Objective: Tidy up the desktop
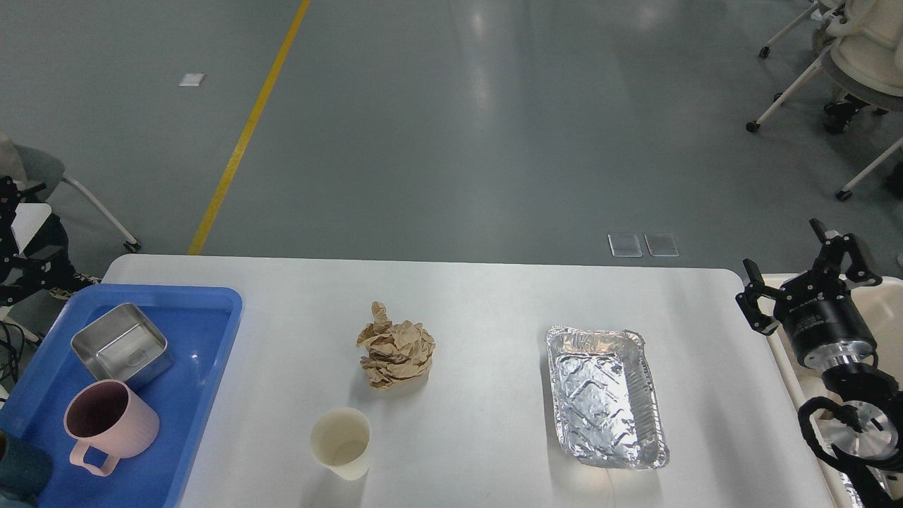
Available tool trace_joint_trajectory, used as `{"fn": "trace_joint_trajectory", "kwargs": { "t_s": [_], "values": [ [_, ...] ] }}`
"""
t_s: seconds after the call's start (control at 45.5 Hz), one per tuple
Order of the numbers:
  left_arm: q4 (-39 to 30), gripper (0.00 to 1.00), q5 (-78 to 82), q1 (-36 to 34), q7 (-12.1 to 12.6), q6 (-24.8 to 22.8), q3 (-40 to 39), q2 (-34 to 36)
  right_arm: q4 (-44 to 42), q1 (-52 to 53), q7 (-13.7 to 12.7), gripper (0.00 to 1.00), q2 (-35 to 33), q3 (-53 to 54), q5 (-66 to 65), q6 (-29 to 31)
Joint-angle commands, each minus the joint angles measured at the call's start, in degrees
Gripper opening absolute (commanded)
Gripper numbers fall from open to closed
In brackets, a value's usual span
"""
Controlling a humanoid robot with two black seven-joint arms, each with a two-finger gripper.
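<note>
Lower centre of the frame: a cream paper cup (341, 443), upright, open mouth up, standing alone on the desktop (487, 296). Lower left: a pink ribbed mug (109, 425) with its handle toward the bottom edge, standing inside a blue plastic tray (204, 331). Just above it in the same tray, a square metal tin (120, 346), open and tilted slightly.

Lower right of centre: a crinkled foil tray (605, 396), rectangular, rim bent, open side up. Above the cup, mid-frame: a crumpled ball of brown paper (395, 350), apart from cup and foil.

The desktop is a large white rectangular top with rounded far corners, smooth and faintly glossy. It fills the lower half of the frame, and the blue tray overlaps its left end.

Right edge: the right gripper (804, 264) hangs beyond the desktop's right end, over a cream bin (779, 339); its two black fingers stand apart, holding nothing. Faint print on the black wrist housing is too small to read. The left gripper shows in part at the far left edge.

Upper frame: grey floor with a yellow line (247, 130) in the upper left; white chairs (846, 63) in the upper right.
</note>
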Motion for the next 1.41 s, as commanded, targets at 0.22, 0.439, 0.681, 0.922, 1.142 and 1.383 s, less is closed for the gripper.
{"fn": "trace_joint_trajectory", "kwargs": {
  "t_s": [0.22,0.439,0.681,0.922,1.142,1.383],
  "values": [
    [-25.69,0.97,-2.66,22.04,-0.09,6.81,-24.80,-6.90,0.10,-0.01,-0.18,1.00,-3.51,-2.63,-0.09,0.02],
    [-29.65,0.97,-2.57,31.10,0.17,7.26,-38.25,-19.81,0.36,1.48,-0.18,1.00,-12.29,-10.45,-0.09,1.16],
    [-29.12,0.97,-2.57,31.81,0.26,3.40,-44.24,-33.62,1.67,5.61,0.44,1.00,-22.84,-16.17,-8.77,7.65],
    [-27.37,0.97,-2.57,30.58,0.26,2.33,-44.24,-36.88,5.89,4.74,2.81,1.00,-33.56,-16.61,-24.85,12.41],
    [-24.03,0.97,-2.57,29.61,-0.01,2.77,-44.24,-38.64,12.22,4.38,3.52,1.00,-43.93,-18.37,-42.35,13.64],
    [-23.50,0.97,-1.96,28.91,-0.01,5.23,-43.10,-39.87,23.30,3.94,7.82,1.00,-58.26,-25.74,-60.38,13.03]
  ]
}}
